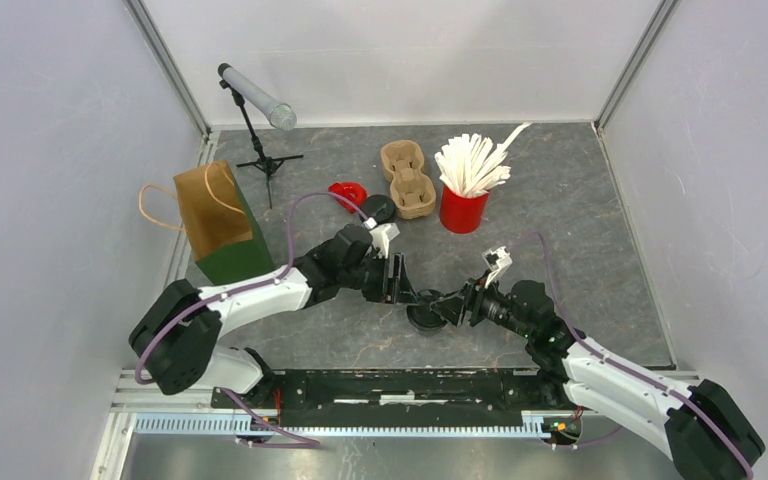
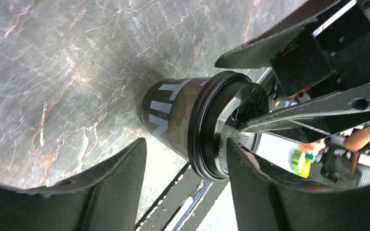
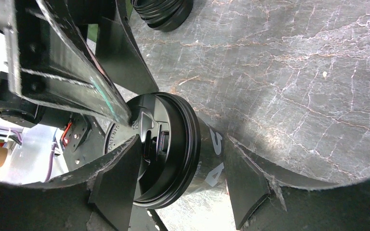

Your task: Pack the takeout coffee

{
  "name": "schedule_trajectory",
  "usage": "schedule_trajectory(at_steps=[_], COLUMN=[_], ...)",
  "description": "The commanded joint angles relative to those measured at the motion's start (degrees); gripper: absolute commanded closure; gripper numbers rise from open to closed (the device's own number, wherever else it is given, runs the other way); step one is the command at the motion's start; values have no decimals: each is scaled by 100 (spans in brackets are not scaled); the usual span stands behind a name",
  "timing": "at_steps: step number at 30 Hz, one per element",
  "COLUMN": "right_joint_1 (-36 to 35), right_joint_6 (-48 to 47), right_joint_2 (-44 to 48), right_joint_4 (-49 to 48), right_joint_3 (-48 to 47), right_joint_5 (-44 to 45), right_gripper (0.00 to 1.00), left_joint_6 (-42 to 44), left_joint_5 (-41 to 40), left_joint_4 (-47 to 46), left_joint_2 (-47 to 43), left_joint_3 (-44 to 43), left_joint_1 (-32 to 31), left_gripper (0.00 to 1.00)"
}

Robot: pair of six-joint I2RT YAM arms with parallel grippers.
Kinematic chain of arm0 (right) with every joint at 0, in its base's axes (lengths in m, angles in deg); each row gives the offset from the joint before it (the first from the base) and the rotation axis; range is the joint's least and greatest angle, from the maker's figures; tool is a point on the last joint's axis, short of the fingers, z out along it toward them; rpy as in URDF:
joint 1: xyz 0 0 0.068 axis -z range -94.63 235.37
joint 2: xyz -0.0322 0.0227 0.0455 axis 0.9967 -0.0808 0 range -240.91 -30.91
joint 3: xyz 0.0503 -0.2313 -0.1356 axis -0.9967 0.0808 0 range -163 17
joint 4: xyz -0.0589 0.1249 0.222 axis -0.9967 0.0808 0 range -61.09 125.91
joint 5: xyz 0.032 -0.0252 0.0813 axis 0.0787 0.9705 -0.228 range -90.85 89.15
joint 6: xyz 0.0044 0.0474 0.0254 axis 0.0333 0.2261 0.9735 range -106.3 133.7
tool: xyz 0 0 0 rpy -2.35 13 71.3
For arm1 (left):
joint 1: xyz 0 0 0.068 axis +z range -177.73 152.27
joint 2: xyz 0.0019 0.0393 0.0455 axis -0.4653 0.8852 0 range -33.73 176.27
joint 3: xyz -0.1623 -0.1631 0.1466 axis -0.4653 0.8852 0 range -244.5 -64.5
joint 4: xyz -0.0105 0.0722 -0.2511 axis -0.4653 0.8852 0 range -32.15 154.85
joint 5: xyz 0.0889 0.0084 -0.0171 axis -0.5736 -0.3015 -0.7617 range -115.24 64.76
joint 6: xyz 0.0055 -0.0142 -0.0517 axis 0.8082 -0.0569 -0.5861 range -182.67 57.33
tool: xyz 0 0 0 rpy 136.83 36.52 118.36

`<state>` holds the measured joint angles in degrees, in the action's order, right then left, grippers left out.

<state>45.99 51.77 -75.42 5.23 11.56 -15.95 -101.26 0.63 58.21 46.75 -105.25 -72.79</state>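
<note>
A black takeout coffee cup with white lettering and a black lid stands on the table near the front centre. My left gripper reaches it from the left. Its jaws are open across the lid's rim, with one fingertip against the lid's top and the other clear of the cup wall. My right gripper comes in from the right, also open. One of its fingers lies over the lid and the other beside the cup wall.
A brown paper bag stands at the left. Behind the cup are a cardboard cup carrier, a red cup of white stirrers, a red lid and a stack of black lids. A tripod with a tube stands at the back left.
</note>
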Motion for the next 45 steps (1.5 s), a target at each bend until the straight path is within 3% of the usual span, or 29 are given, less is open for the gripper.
schedule_trajectory(at_steps=[1, 5, 10, 24, 33, 40, 45], right_joint_1=[-18, -13, -26, -26, -26, -26, -26], right_joint_6=[-63, -63, -10, 48, 63, 84, 118], right_joint_2=[162, 181, 175, 191, 199, 155, 160], right_joint_4=[354, 354, 228, 121, 110, 37, -7], right_joint_3=[287, 315, 353, 385, 419, 470, 516], right_joint_5=[176, 239, 208, 194, 203, 198, 217], right_gripper=[33, 34, 34, 35, 35, 35, 36], left_joint_6=[-861, -1443, -2469, -3912, -4011, -4147, -4154], left_joint_5=[-489, -582, -291, -998, -1230, -1409, -1418], left_joint_4=[343, 288, -1175, -3623, -3939, -3936, -3890], left_joint_2=[-711, -1235, -1487, -918, -666, -586, -366], left_joint_3=[-83, 252, 1103, 2143, 2248, 2388, 2388], left_joint_1=[52, 50, -64, -895, -982, -1098, -1110], left_gripper=[28, 23, 24, 29, 40, 44, 55])
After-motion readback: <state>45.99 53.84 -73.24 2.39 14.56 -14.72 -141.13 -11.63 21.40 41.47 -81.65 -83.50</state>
